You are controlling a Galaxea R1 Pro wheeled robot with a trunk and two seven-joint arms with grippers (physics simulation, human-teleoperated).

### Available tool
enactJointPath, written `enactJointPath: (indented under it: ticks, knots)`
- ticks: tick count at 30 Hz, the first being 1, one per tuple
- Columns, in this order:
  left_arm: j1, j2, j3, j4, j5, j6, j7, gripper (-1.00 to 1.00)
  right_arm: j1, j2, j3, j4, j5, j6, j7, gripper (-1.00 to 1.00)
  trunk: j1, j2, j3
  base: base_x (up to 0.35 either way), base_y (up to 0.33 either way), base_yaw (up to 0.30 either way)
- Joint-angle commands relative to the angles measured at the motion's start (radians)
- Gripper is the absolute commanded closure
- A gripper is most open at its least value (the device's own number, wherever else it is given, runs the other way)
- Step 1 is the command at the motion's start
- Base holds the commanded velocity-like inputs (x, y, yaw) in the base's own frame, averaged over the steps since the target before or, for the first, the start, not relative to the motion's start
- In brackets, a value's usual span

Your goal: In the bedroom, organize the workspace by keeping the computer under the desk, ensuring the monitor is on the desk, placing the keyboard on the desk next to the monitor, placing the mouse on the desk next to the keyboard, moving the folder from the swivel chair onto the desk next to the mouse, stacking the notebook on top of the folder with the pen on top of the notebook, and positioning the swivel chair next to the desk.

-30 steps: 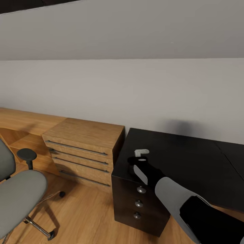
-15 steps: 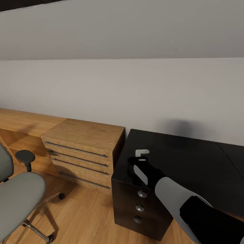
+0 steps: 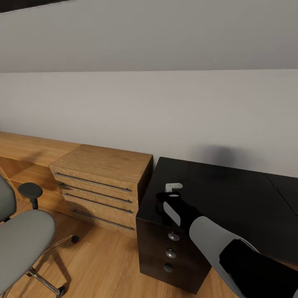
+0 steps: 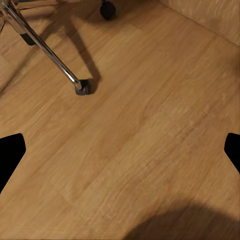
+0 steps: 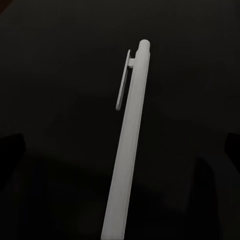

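With my right gripper (image 3: 171, 194) open over the pen, I had that arm stretched out over the near left corner of the desk (image 3: 231, 198). In the head view a pale part of the gripper stuck out, above the glossy black top. My right wrist view showed the pen running away between the fingers, its clip on one side and only the dark desk surface behind it; I could not tell whether it touched the top.

Under that corner of the desk stood a black drawer unit (image 3: 171, 252) with 3 round knobs down its front. Just beside it, on its left, sat a light wooden drawer chest (image 3: 101, 182) with 4 long handles, and a low wooden ledge ran on along the pale grey wall behind it.

The chair (image 3: 20, 236) stood at the far left of the head view, well apart from the desk, with its grey seat, 1 black armrest and part of its chrome base on the plank floor (image 3: 99, 260).

My left gripper (image 4: 120, 152) hung over bare floor with its fingertips (image 4: 10, 155) spread wide and nothing between them. A chrome chair leg (image 4: 42, 47) with its caster lay beyond it.
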Motion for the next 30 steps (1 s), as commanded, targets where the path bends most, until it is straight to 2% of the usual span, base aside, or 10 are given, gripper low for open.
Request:
enactJointPath:
  ticks: [1, 5, 9, 22, 23, 30]
  knots:
    - [0.000, 0.000, 0.001, -0.002, 0.007, -0.003, 0.001, -1.00, -0.001, 0.000, 0.007, -0.001, -0.004, 0.005, -0.007, -1.00, 0.000, 0.000, -0.001, 0.000, 0.000, 0.000]
    - [0.000, 0.000, 0.001, -0.002, 0.007, -0.003, 0.001, -1.00, -0.001, 0.000, 0.007, -0.001, -0.005, 0.006, -0.007, -1.00, 0.000, 0.000, -0.001, 0.000, 0.000, 0.000]
    - [0.000, 0.000, 0.000, -0.002, 0.007, -0.003, 0.001, -1.00, -0.001, 0.000, 0.008, -0.001, -0.004, 0.006, -0.009, -1.00, 0.015, -0.028, -0.013, 0.000, 0.000, 0.000]
    - [0.000, 0.000, 0.001, -0.003, 0.007, -0.003, 0.001, -1.00, -0.001, 0.000, 0.008, -0.001, -0.003, 0.013, -0.012, -1.00, 0.015, -0.028, -0.013, 0.000, 0.000, 0.000]
    - [0.000, 0.000, 0.001, -0.003, 0.007, -0.003, 0.001, -1.00, -0.001, 0.000, 0.008, -0.001, -0.003, 0.016, -0.012, 1.00, 0.015, -0.028, -0.013, 0.000, 0.000, 0.000]
    - [0.000, 0.000, 0.001, -0.003, 0.007, -0.003, 0.001, -1.00, -0.001, 0.000, 0.007, -0.001, -0.004, 0.026, -0.012, 1.00, 0.015, -0.028, -0.013, 0.000, 0.000, 0.000]
